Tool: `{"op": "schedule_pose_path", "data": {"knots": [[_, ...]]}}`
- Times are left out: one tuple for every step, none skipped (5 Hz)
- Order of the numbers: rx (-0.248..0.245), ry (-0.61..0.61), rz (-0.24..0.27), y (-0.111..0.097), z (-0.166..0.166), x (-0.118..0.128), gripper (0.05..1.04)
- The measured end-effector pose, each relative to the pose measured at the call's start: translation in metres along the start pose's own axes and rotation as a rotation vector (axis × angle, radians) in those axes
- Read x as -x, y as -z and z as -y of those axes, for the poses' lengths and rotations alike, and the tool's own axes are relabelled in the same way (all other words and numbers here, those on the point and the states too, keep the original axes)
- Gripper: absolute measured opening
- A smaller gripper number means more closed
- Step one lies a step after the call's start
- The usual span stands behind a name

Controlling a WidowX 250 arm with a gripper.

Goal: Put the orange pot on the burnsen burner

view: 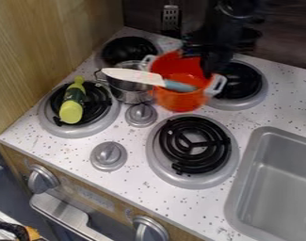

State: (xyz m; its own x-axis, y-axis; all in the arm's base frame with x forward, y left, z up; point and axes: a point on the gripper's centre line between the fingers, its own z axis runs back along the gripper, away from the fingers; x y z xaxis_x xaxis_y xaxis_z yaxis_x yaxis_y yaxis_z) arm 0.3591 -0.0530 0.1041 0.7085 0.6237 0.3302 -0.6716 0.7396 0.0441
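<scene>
Orange pot (180,101): upright, or nearly, behind the front right burner (193,145) and left of the rear right burner (243,80). Cannot tell if resting or slightly raised.
Tool (204,59): hangs over the rear right of the pot, close to the rim. Cannot tell whether spread, or pinching the rim.
Rim grip: cannot tell if already made; getting the pot to the front right burner judged the aim. Best pinched squarely across the wall, clear of the white handle (216,84); pot carried slowly, watching for tilt from an off-centre hold.
Toy knife (126,75): lies across the metal pot (133,92) and the orange pot. Likely to slide or drag during the carry; worth easing away gently.
Front right burner: bare coil, likeliest target. Set down level, centred, and release only once seated.
Metal pot: crowds the left side. Stay raised while shifting sideways.
Upper knob (141,114): stands just left of the path; pass to its right.
Sink (248,162): drops off right of the burner. Avoid overshooting.
Counter (136,174): offers open room in front of the burner, down to the front edge.
</scene>
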Motion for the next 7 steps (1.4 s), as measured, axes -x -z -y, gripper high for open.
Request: {"op": "schedule_pose_path", "data": {"knots": [[-0.001,-0.030,-0.006,-0.001,0.007,0.018,0.059],[-0.003,-0.033,-0.051,0.000,0.007,0.025,0.059],[-0.035,-0.089,-0.070,0.009,0.003,0.035,0.059],[-0.011,-0.092,-0.093,0.021,0.002,0.048,0.059],[0.001,-0.094,-0.094,0.027,0.001,0.051,0.059],[0.020,-0.137,-0.071,0.034,0.000,0.052,0.075],[0.047,-0.163,-0.045,0.034,0.005,0.050,0.219]]}}
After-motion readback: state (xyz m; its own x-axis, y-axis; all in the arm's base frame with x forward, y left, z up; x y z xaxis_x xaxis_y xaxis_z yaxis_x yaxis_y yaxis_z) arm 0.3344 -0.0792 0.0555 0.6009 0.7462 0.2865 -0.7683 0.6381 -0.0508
